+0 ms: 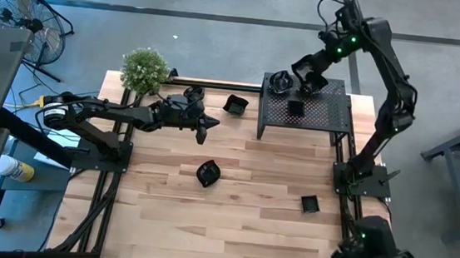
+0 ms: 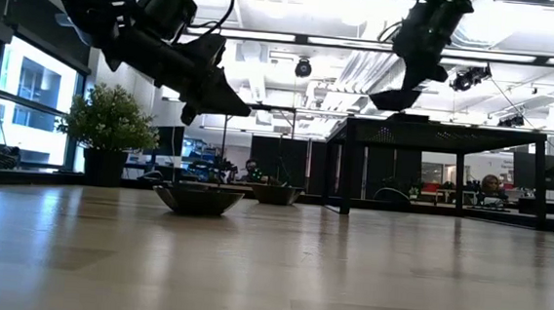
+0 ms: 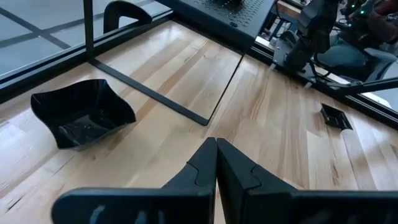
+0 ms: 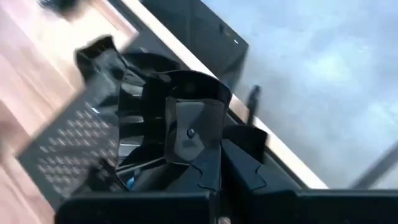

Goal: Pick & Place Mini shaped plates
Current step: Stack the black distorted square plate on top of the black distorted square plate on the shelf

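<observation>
Several glossy black mini plates show in the high view. One wavy plate (image 1: 208, 174) lies mid-table, a square one (image 1: 310, 204) near the right edge, one (image 1: 235, 104) beside the stand, one (image 1: 296, 108) on the stand and a pile (image 1: 280, 83) at its far corner. My left gripper (image 1: 206, 125) (image 3: 216, 163) hovers shut and empty above the table, with a wavy plate (image 3: 84, 112) ahead of it. My right gripper (image 1: 318, 60) (image 4: 219, 177) is above the stand (image 1: 325, 114), shut on one plate (image 2: 395, 99). My right gripper holds a mini plate (image 4: 186, 121) by its rim (image 4: 194, 152), pinched between the two fingers. The fingers come from above. The plate hangs below them, lifted clear of the stand top (image 2: 435, 127), roughly level.
The black perforated stand (image 3: 230, 18) fills the table's far right. A green bushy plant (image 1: 145, 70) (image 2: 108, 124) stands at the far left corner. A fan and desks lie beyond the table's left edge. Bare wood spreads along the near half of the table (image 1: 229, 229).
</observation>
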Available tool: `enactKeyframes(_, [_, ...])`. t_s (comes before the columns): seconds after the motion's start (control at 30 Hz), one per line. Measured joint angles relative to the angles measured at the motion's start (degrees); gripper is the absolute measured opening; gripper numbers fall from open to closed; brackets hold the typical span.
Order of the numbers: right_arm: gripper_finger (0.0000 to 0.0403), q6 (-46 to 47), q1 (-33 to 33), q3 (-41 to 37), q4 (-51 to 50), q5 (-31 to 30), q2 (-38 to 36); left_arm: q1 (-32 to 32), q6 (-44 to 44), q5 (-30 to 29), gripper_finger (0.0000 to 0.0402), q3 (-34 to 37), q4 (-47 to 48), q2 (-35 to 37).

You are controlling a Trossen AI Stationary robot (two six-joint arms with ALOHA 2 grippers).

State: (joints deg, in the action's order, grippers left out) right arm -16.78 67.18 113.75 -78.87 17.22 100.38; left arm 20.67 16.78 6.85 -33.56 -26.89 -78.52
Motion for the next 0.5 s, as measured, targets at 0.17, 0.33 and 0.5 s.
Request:
enactKeyframes(0.17, [0.0,-4.8,1.3,2.9,-7.7,-6.2,2.5,0.0,0.0,0.1,0.0001,0.0,0.0,0.0])
enactKeyframes(0.33, [0.0,-4.8,1.8,1.7,-7.4,-6.9,2.5,0.0,0.0,0.1,0.0001,0.0,0.0,0.0])
enactKeyframes(0.5, [0.0002,-4.8,1.7,1.7,-6.9,-7.4,2.5,0.0,0.0,0.5,0.0001,0.0,0.0,0.0])
